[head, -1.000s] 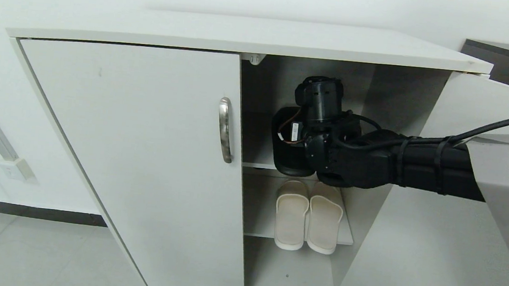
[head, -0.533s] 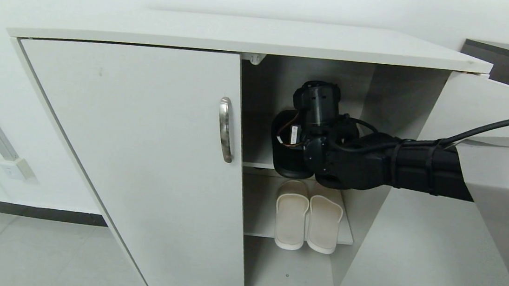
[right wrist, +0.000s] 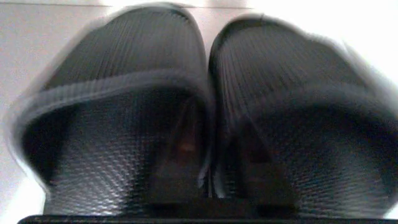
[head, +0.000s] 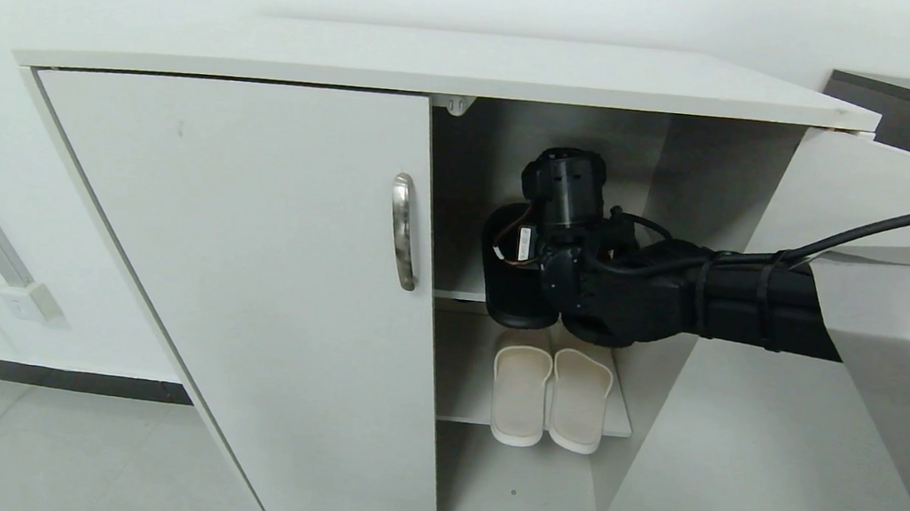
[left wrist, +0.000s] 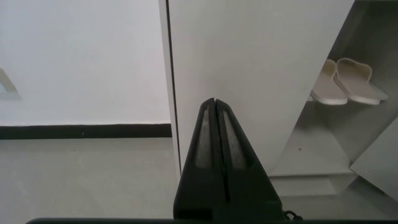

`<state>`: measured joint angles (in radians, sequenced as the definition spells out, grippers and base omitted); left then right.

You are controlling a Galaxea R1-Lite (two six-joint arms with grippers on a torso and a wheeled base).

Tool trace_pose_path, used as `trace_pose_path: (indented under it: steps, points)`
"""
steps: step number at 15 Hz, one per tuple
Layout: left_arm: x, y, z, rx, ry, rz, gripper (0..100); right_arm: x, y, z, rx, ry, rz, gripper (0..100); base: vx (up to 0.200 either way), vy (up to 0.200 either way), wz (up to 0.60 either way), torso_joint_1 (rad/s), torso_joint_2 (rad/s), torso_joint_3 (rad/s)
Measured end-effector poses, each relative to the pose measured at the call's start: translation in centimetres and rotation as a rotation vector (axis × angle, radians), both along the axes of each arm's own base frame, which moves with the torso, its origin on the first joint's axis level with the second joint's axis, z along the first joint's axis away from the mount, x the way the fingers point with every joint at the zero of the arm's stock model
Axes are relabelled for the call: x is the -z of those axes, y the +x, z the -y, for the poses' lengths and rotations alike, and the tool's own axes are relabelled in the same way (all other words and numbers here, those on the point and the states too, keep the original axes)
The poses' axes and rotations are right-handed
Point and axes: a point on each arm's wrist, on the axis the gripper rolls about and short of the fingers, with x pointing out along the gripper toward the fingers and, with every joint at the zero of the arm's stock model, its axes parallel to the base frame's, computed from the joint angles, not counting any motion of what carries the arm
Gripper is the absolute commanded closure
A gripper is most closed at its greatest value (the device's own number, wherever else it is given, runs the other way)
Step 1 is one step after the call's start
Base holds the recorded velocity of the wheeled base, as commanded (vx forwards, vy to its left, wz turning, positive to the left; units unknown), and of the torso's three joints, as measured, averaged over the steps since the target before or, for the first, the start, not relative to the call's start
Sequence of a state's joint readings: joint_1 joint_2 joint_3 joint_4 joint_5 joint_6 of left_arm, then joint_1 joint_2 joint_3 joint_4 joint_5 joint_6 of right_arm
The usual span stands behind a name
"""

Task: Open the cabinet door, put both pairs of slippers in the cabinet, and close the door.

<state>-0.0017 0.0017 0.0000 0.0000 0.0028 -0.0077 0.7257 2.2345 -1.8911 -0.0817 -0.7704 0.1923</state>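
1. Two small shifts in the last second: the right arm (head: 709, 301) has sunk a little inside the cabinet (head: 441, 58) and drifted slightly toward the closed left door (head: 237, 268). The black slippers (head: 512, 282) have gone with it. In the head view their near end now overlaps the front edge of the upper shelf (head: 459, 295); a second ago it reached a little less far past that edge.
2. This looks like the pair being lowered onto the upper shelf, with the placing not yet finished. I cannot tell whether the soles touch the shelf.
3. The right jaws are opening to let go of the black slippers (right wrist: 124, 106) where the two sit side by side, one finger reaching inside each slipper.
4. The left jaws are pressed together on nothing. They hang outside the cabinet, in front of the closed left door and above the floor (left wrist: 81, 174).
5. Counted:
   - two pairs of slippers, four slippers in all: the black pair at the right jaws, and the white slippers (head: 549, 386) lying side by side on the lower shelf (head: 460, 373), toes inward;
   - two doors: the left one shut and the right door (head: 735, 466) swung wide open;
   - one metal handle (head: 401, 232);
   - two shelves above the cabinet floor.
6. By my judgement three steps remain: finish releasing the black pair, pull the arm out, and swing the right door shut.
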Motion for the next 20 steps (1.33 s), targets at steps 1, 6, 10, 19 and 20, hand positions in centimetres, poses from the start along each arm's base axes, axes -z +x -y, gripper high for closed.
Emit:
trace_pose_path:
  steps: [1, 6, 10, 19, 20]
  points:
    - [0.0, 0.0, 0.0, 0.0, -0.001, 0.0, 100, 0.1, -0.1, 0.0, -0.002, -0.003, -0.003, 0, 0.0, 0.0, 0.0, 0.0, 0.0, 0.0]
    - [0.0, 0.0, 0.0, 0.0, -0.004, 0.0, 100, 0.2, -2.5, -0.6, -0.037, -0.012, -0.025, 0, 0.0, 0.0, 0.0, 0.0, 0.0, 0.0]
    - [0.0, 0.0, 0.0, 0.0, -0.004, 0.0, 100, -0.7, -5.3, -0.3, -0.032, -0.017, -0.014, 0, 0.0, 0.0, 0.0, 0.0, 0.0, 0.0]
    - [0.0, 0.0, 0.0, 0.001, -0.004, 0.0, 100, 1.9, -14.6, 3.2, -0.192, -0.009, -0.014, 0, 0.0, 0.0, 0.0, 0.0, 0.0, 0.0]
    - [0.0, 0.0, 0.0, 0.001, -0.004, 0.0, 100, 2.4, -15.3, 3.7, -0.225, -0.006, -0.021, 100, 0.0, 0.0, 0.0, 0.0, 0.0, 0.0]
